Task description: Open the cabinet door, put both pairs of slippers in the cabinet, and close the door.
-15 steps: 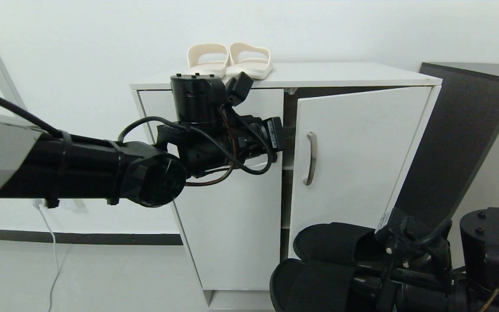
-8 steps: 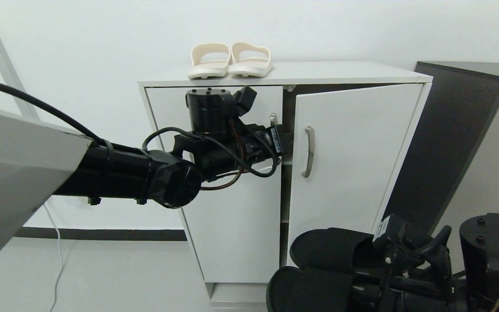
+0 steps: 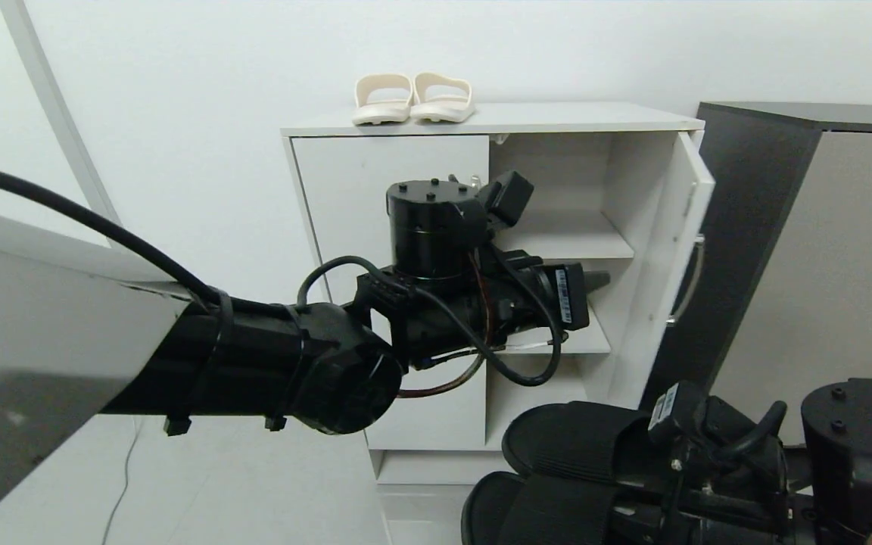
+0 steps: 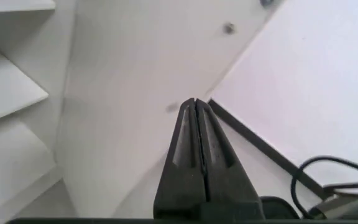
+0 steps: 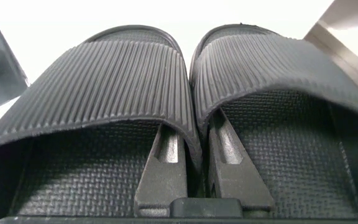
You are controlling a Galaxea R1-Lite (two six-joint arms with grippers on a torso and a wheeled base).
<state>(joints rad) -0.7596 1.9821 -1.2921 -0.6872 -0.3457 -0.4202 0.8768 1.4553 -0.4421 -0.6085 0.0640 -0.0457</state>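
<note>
Over at the cabinet (image 3: 572, 113), big change: the right-hand door (image 3: 659, 242), barely ajar a second ago, now stands swung wide, its handle (image 3: 689, 280) turned out to the side and the shelves (image 3: 565, 235) inside open to view. The left gripper (image 3: 601, 281), fingers pressed together, has followed the door round and sits in front of the opening, just beside the door's inner face; whether it touches, I can't tell. The head camera has shifted too, so the cabinet's slide across the picture is no move of its own. Down low, the right gripper (image 5: 194, 171) stays clamped on the black slippers (image 3: 565, 446), pinching their inner strap edges together, below and in front of the open compartment. The cream slippers (image 3: 413, 98) wait on the cabinet top. Step one looks done; next, I'd judge, the left arm must clear so the black pair can go in.
</note>
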